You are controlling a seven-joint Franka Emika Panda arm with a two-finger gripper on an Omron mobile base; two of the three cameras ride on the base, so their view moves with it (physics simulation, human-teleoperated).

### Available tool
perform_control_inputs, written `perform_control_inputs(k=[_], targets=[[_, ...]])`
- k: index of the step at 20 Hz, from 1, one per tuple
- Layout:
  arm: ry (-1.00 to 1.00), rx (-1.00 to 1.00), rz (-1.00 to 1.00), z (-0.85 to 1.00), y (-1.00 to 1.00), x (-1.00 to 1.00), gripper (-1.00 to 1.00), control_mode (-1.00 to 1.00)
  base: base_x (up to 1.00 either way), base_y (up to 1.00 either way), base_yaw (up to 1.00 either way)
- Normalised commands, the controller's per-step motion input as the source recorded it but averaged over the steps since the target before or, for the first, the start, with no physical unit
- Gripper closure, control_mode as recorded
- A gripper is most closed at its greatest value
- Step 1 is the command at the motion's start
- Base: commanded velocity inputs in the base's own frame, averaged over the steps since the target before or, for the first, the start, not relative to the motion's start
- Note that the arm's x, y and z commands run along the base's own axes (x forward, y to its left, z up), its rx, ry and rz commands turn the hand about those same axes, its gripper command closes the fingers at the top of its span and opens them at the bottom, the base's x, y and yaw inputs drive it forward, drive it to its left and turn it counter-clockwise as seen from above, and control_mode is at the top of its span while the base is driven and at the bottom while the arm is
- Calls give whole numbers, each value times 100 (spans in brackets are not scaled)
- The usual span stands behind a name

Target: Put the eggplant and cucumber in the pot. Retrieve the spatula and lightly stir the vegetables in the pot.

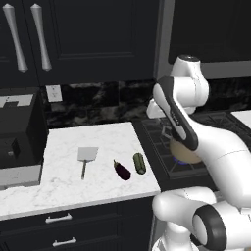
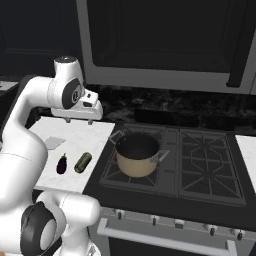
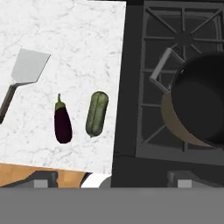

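Note:
On the white marble counter lie the grey-bladed spatula (image 1: 87,156) (image 3: 26,70), the dark purple eggplant (image 1: 122,170) (image 2: 62,164) (image 3: 62,122) and the stubby green cucumber (image 1: 139,163) (image 2: 83,162) (image 3: 96,113), side by side and apart from each other. The tan pot (image 2: 135,167) (image 3: 174,123) stands on the front left burner with nothing visible in its dark inside; in the left base view my arm covers most of the pot (image 1: 184,156). My gripper (image 2: 78,121) (image 3: 111,179) hangs open high above the counter's right edge, holding nothing.
A black gas stove (image 2: 200,160) adjoins the counter on the right. A dark appliance (image 1: 17,132) stands at the counter's left end. Dark cabinets (image 1: 73,39) and a hood hang above. The counter's front edge lies just below the vegetables.

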Motion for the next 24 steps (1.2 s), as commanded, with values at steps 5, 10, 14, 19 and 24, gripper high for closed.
perform_control_inputs(k=[5, 10, 14, 19, 24], targets=[[7, -1, 1, -59, 56, 0, -100, -100, 0, 0, 0], [13, 0, 2, -73, 70, 0, -100, -100, 0, 0, 0], [15, -1, 2, -74, 61, 3, -100, -100, 0, 0, 0], [17, -4, 1, -66, 50, 13, -100, -100, 0, 0, 0], [9, -5, 0, -53, 32, 3, -100, -100, 0, 0, 0]])
